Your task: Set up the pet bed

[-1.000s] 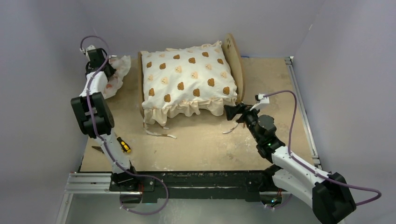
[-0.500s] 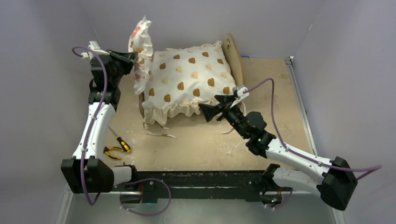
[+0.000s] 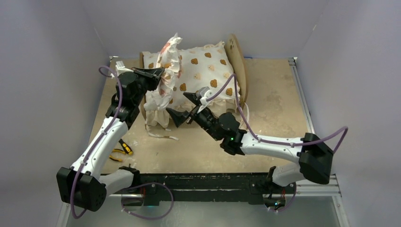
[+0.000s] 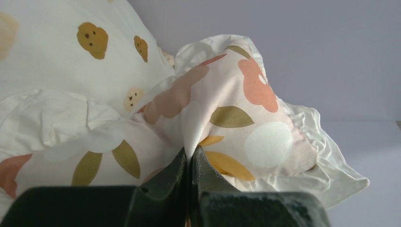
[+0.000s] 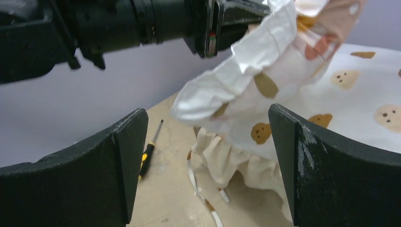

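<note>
The pet bed's light-wood headboard (image 3: 235, 54) stands at the back right, behind a big cream bear-print cushion (image 3: 208, 71) that covers the frame. My left gripper (image 3: 160, 73) is shut on a fold of the small floral ruffled pillow (image 3: 168, 66), which hangs above the cushion's left end. The left wrist view shows the fabric pinched in the left gripper (image 4: 190, 158), with the floral pillow (image 4: 236, 109) against the cushion (image 4: 71, 52). My right gripper (image 3: 182, 108) stands open at the cushion's front ruffle, holding nothing. In its own view the right gripper (image 5: 208, 161) frames the pillow (image 5: 265, 71).
A yellow-and-black screwdriver (image 3: 125, 147) and pliers (image 3: 115, 157) lie on the table at the left. Loose ribbon ties (image 3: 161, 135) trail from the cushion's front left corner. Walls close in on the left, back and right.
My left gripper lifted the floral pillow from the back left corner and carried it right, over the cushion. My right arm swung left along the bed's front, jaws open.
</note>
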Tool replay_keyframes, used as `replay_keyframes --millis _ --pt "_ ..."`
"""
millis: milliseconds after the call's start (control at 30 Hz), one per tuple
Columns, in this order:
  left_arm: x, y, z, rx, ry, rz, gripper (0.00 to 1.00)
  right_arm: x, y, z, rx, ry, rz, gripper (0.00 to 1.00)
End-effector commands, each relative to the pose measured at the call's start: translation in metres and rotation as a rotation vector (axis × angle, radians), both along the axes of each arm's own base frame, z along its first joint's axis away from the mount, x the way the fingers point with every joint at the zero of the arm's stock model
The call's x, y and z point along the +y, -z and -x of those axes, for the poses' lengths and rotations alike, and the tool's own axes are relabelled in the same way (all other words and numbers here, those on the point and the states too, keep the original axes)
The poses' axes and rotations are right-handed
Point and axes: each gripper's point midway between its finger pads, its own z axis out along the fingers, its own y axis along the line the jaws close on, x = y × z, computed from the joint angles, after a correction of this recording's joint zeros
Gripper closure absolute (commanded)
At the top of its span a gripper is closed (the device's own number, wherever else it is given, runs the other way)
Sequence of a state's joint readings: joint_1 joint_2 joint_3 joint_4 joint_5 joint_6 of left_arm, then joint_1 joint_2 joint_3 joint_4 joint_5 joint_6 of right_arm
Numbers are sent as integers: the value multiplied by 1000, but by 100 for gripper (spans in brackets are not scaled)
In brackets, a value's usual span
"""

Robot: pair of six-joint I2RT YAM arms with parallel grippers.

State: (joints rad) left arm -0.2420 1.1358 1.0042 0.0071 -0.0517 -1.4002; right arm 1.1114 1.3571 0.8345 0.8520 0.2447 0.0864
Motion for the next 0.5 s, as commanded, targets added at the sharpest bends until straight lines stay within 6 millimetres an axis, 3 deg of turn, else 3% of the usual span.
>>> replay_keyframes --millis 0,133,300,400,467 --pt "-10 -33 13 -97 -6 110 100 4 -50 -22 -78 116 -108 1" --pt "-21 -38 18 -112 12 147 100 15 -46 -49 -10 226 -125 1" --pt "-22 -49 22 -139 13 163 100 28 -8 -82 110 376 -46 5" --pt "-19 -54 24 -156 4 149 100 25 2 -88 121 408 -4 22" --pt "-17 -57 25 -169 -4 134 100 22 1 -90 123 406 10 46"
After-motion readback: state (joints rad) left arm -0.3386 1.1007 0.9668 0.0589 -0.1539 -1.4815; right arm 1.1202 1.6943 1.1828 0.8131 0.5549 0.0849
